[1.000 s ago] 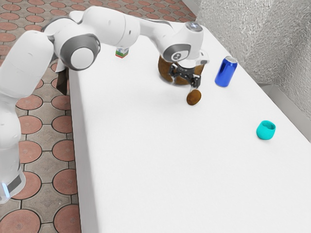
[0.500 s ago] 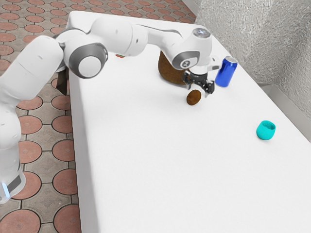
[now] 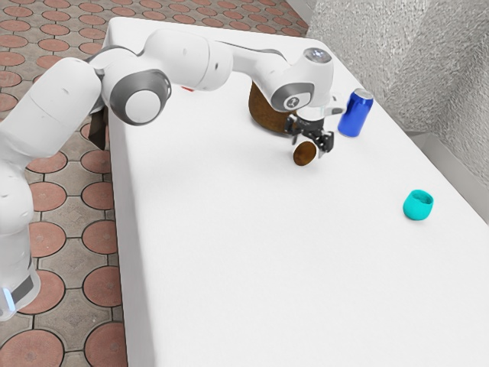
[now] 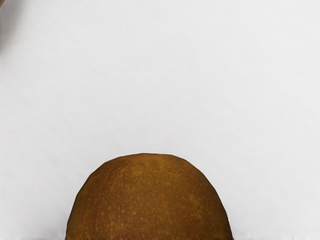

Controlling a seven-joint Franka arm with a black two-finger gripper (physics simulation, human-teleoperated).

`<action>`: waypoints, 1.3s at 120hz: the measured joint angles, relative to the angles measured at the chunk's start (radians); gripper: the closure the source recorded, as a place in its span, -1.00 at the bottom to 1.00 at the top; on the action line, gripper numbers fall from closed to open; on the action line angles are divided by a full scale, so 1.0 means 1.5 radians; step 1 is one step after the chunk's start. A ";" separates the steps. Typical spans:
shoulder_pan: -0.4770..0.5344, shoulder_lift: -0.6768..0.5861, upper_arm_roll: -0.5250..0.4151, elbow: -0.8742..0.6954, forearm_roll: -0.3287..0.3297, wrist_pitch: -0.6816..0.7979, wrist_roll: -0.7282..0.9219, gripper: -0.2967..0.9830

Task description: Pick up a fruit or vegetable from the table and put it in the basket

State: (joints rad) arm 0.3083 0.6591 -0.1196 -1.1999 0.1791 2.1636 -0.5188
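My gripper (image 3: 308, 148) is low over the table in the exterior view, open, with its fingertips spread at either side of a brown, kiwi-like fruit (image 3: 304, 154). The fruit rests on the white tabletop. In the wrist view the rounded, speckled fruit (image 4: 149, 200) is large at the lower edge, just under my hand. Right behind the gripper stands the round brown basket (image 3: 265, 113), its upper part and opening hidden by the arm.
A blue can (image 3: 354, 115) stands close to the hand, toward the exterior view's right. Farther along that side of the white table (image 3: 267, 260) is a turquoise cup (image 3: 418, 206). A rough grey wall (image 3: 405, 61) runs beyond the table edge.
My hand has moved toward the exterior view's right and down, from above the basket's front to around the fruit, with a small lowering most recently. The fruit has stayed in place.
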 joint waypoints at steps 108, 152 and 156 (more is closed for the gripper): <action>0.004 0.010 0.007 0.000 0.006 -0.012 0.018 0.09; -0.001 -0.095 0.003 0.000 0.012 -0.071 0.013 0.16; 0.003 -0.105 0.004 0.001 0.012 -0.077 0.013 0.16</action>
State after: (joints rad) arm 0.3127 0.5011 -0.1133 -1.1988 0.1966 2.0484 -0.4994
